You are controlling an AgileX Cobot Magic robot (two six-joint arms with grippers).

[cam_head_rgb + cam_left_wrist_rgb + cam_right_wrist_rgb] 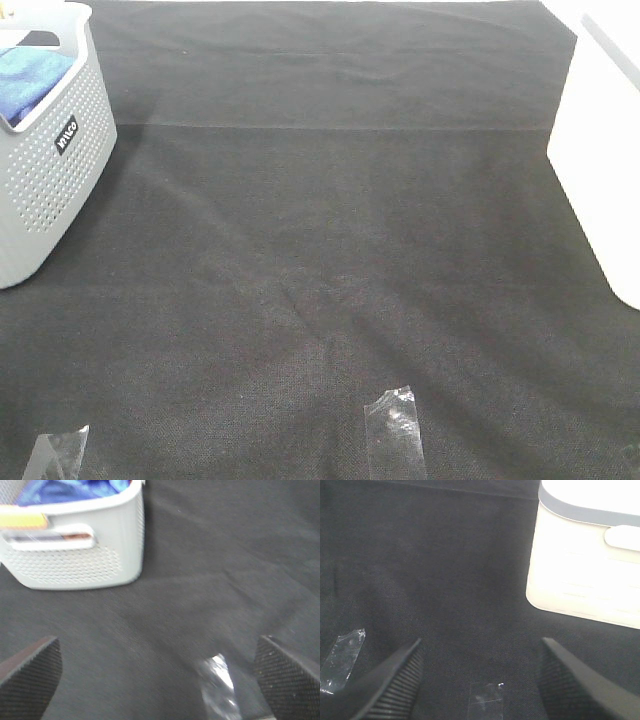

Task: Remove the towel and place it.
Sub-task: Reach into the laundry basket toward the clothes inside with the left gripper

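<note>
Blue towel (28,82) in grey basket (50,180): soft, light, likely floppy; pinch top fold. Left gripper (159,677), right gripper (480,680) wide apart.

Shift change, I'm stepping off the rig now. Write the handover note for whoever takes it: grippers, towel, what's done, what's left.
Left gripper: open, empty, above the black mat, facing the grey basket.
Right gripper: open, empty, above the mat near the white bin.
Towel: bunched inside the basket at the far left of the table; neither gripper is touching it.
Done: nothing yet.
Left: grasp the towel, lift it out of the basket and place it. The left arm is probably the one to use, as it is on the basket's side.
</note>
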